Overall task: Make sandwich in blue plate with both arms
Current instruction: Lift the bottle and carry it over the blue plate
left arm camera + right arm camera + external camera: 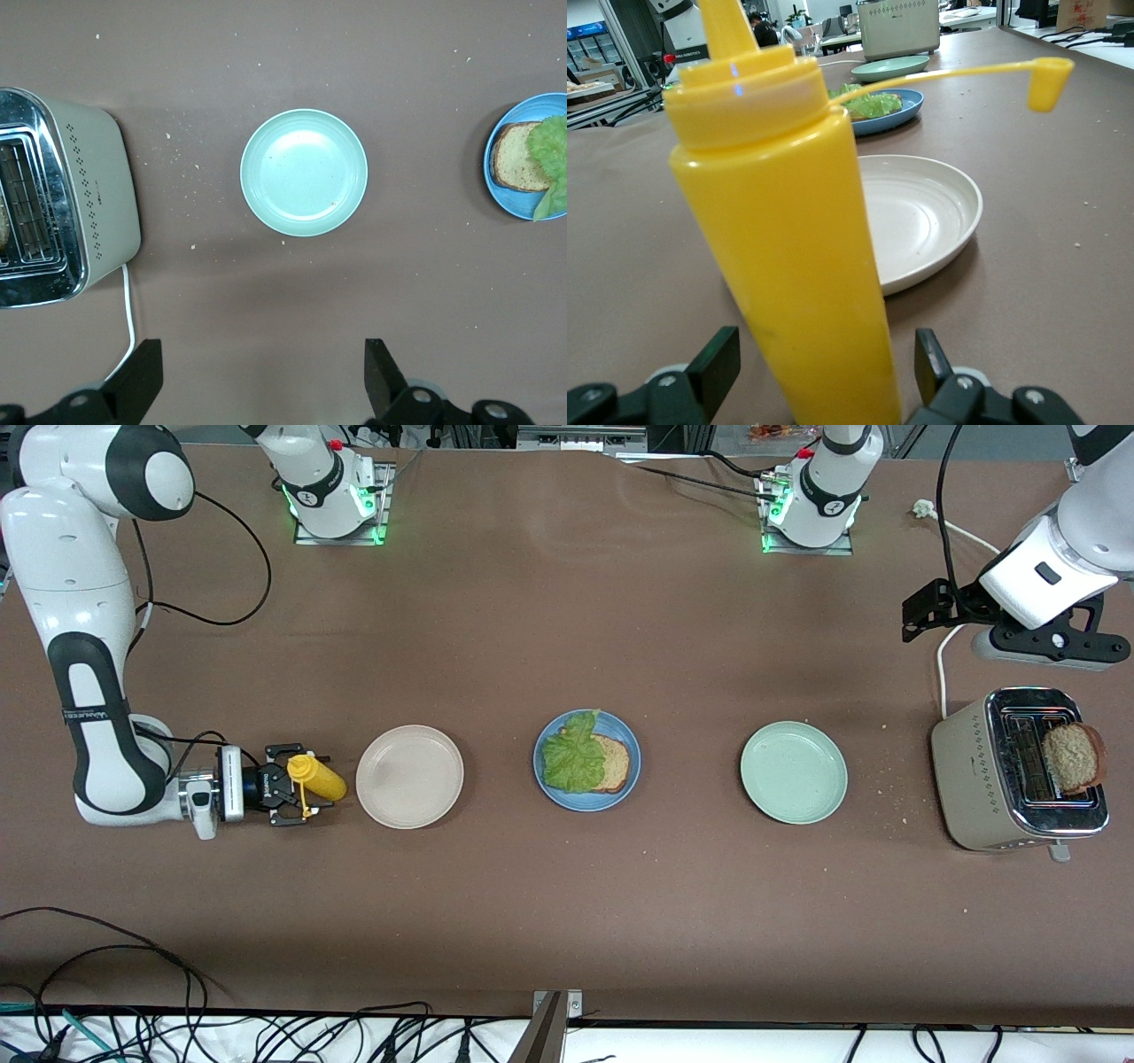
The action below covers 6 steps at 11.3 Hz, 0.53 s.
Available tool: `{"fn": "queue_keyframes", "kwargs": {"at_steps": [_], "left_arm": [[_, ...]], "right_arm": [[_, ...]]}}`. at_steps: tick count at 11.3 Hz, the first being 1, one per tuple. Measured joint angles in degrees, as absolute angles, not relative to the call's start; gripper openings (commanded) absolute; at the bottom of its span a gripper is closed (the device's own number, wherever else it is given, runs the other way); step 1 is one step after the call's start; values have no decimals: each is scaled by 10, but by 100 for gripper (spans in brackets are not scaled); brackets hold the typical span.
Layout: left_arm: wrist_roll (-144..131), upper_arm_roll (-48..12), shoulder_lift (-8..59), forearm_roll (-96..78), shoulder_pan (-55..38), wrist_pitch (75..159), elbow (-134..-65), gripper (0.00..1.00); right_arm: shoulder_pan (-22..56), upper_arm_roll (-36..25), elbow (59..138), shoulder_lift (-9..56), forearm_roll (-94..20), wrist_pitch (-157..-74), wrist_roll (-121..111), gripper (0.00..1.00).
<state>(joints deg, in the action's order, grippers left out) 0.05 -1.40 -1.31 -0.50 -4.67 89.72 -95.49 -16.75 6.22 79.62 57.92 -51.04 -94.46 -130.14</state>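
A yellow bottle (317, 778) stands beside a white plate (409, 776), at its 9 o'clock; a green plate (794, 771) sits near a toaster (1019, 769)

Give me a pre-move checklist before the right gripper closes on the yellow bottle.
1. Right gripper straddles the yellow bottle, fingers not yet touching it: ok.
2. Bottle cap: off the nozzle, dangling by its strap: ok.
3. Blue plate holds one bread slice with lettuce on top: ok.
4. Second slice sits in the toaster, not on the sandwich: not ok.
5. Left gripper open, waiting over bare table near the green plate: ok.
6. Sauce level inside the bottle: cannot tell.
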Motion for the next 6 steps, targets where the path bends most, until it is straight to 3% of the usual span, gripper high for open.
{"fn": "queue_keyframes", "kwargs": {"at_steps": [1, 6], "left_arm": [[0, -14, -13, -5, -47, 897, -955, 100], [0, -14, -13, -5, -47, 897, -955, 100]], "right_arm": [[-168, 62, 796, 579, -511, -945, -1302, 0], [-166, 63, 793, 569, -513, -973, -1312, 0]]}}
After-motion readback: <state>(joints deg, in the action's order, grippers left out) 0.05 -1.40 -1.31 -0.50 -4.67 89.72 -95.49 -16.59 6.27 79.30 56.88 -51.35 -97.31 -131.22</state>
